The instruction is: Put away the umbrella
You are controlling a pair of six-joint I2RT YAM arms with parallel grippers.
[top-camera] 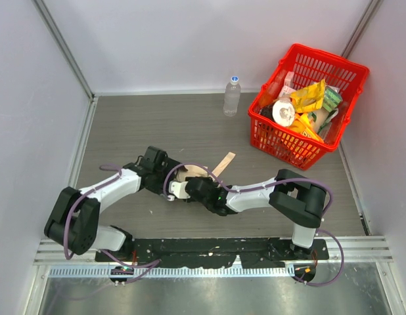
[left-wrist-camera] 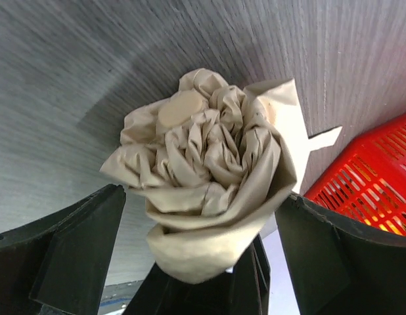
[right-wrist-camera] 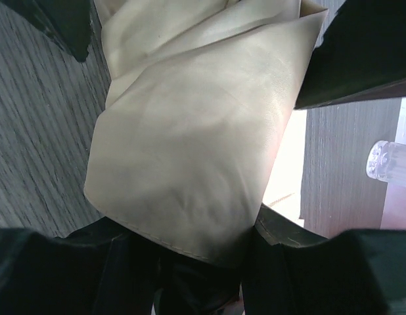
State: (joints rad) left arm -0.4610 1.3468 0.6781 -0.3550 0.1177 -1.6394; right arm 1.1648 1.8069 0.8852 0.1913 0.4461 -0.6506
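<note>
umbrella [left-wrist-camera: 209, 151]: crumpled cream folds being shown | being clamped by right hand [right-wrist-camera: 196, 65] | being straddled by left hand [left-wrist-camera: 200, 197], fingers apart

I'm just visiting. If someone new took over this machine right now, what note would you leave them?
Left gripper: fingers sit on either side of the umbrella; I can't confirm a firm grip.
Right gripper: shut on the umbrella's fabric.
Umbrella: mid-table between both arms, canopy collapsed and bunched, strap sticking out loose.
Done: canopy gathered into a bundle.
Left: probably tidy the folds, fasten the strap, then stow it.
</note>
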